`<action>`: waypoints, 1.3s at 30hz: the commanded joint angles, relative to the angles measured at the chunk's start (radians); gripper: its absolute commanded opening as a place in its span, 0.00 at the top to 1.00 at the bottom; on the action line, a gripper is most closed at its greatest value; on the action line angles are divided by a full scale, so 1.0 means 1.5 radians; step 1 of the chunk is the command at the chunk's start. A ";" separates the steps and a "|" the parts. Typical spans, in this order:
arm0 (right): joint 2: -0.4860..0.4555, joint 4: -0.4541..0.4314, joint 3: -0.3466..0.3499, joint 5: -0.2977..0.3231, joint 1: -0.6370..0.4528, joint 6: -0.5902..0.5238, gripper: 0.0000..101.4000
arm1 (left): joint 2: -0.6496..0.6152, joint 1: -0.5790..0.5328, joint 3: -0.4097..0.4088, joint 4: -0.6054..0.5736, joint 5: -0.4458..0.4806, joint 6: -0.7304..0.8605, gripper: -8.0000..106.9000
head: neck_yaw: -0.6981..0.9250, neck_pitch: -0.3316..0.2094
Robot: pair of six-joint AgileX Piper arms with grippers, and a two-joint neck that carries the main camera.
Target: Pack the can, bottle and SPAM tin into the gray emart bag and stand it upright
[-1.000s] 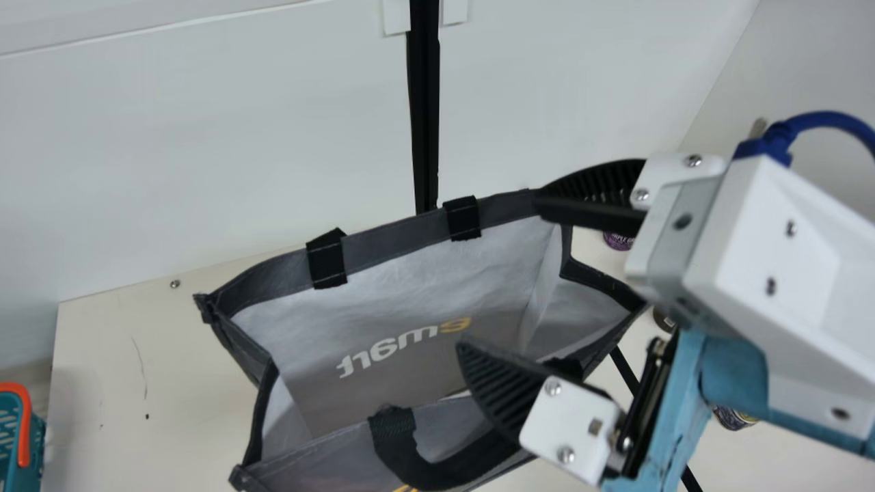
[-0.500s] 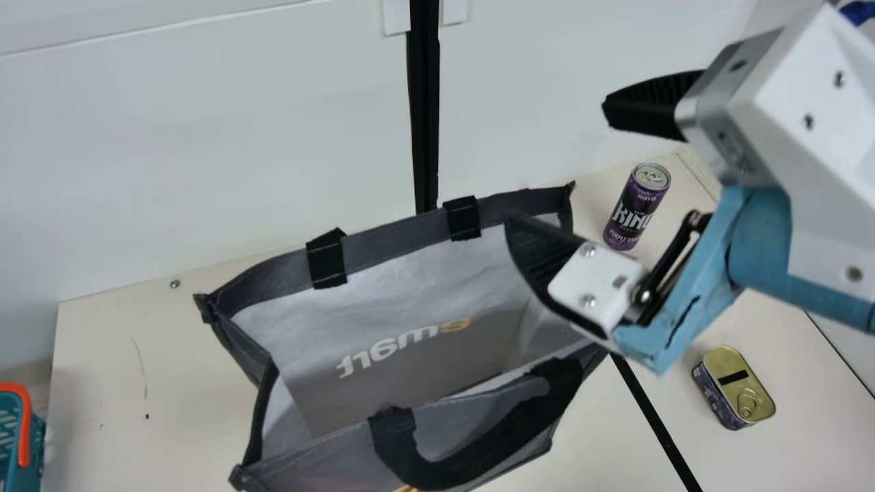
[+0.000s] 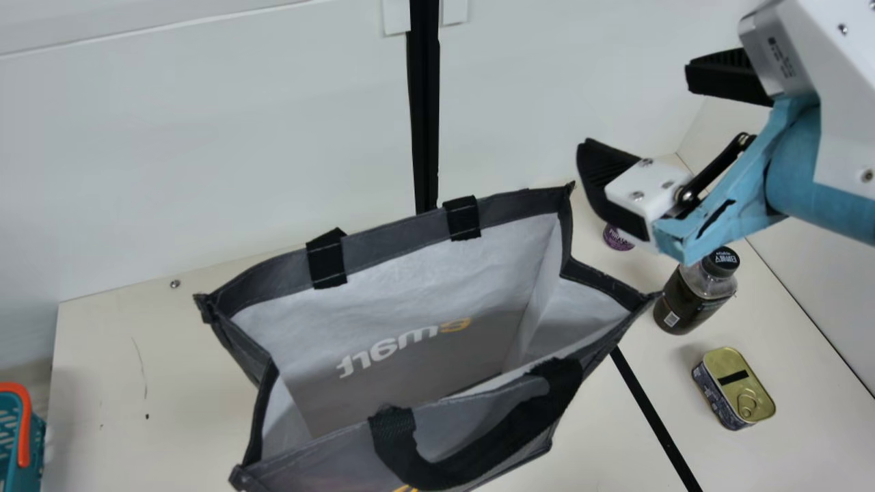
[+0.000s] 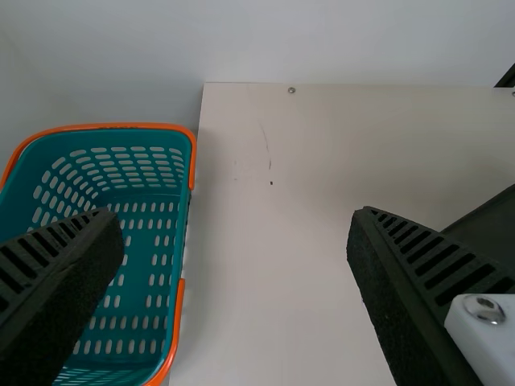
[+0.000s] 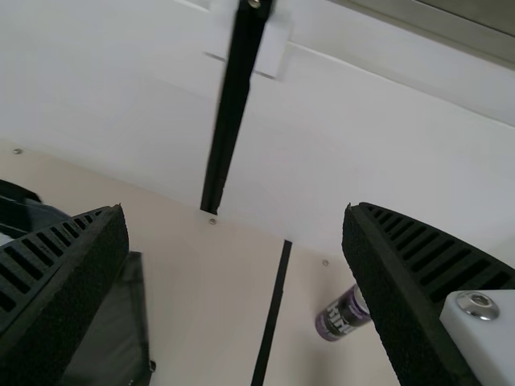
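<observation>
My right gripper (image 3: 639, 113) is open and empty, above the table right of the gray bag (image 3: 383, 239); in the right wrist view the same gripper (image 5: 235, 211) has its fingers wide apart. The bag stands upright with its mouth open. The purple can (image 3: 618, 238) is partly hidden under that gripper; the right wrist view has the can (image 5: 342, 314) beside one finger. A dark bottle (image 3: 694, 295) stands nearer, and the SPAM tin (image 3: 737, 387) lies closer still. In the left wrist view my left gripper (image 4: 233, 215) is open with nothing held.
A teal basket with an orange rim (image 3: 24, 430) is at the table's left edge; the left wrist view also has this basket (image 4: 153, 265). White walls (image 3: 239, 137) rise behind the table, and a black post (image 3: 424, 109) stands behind the bag.
My right gripper has moved away from the bag's right side, back and to the right, and its fingers remain apart. The bottle and tin have come into fuller sight; the bag's right corner is uncovered.
</observation>
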 commanded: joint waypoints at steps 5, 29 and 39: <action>0.004 -0.010 0.015 0.001 -0.042 0.002 0.06 | 0.000 0.000 0.000 0.000 0.000 0.000 0.15 | -0.001 -0.015; -0.010 -0.140 0.113 0.001 -0.086 0.034 0.06 | 0.000 0.000 0.000 0.000 0.000 0.000 0.15 | -0.001 -0.015; -0.019 -0.180 0.159 0.001 -0.100 0.044 0.06 | 0.000 0.000 0.000 0.000 0.000 0.000 0.15 | -0.001 -0.015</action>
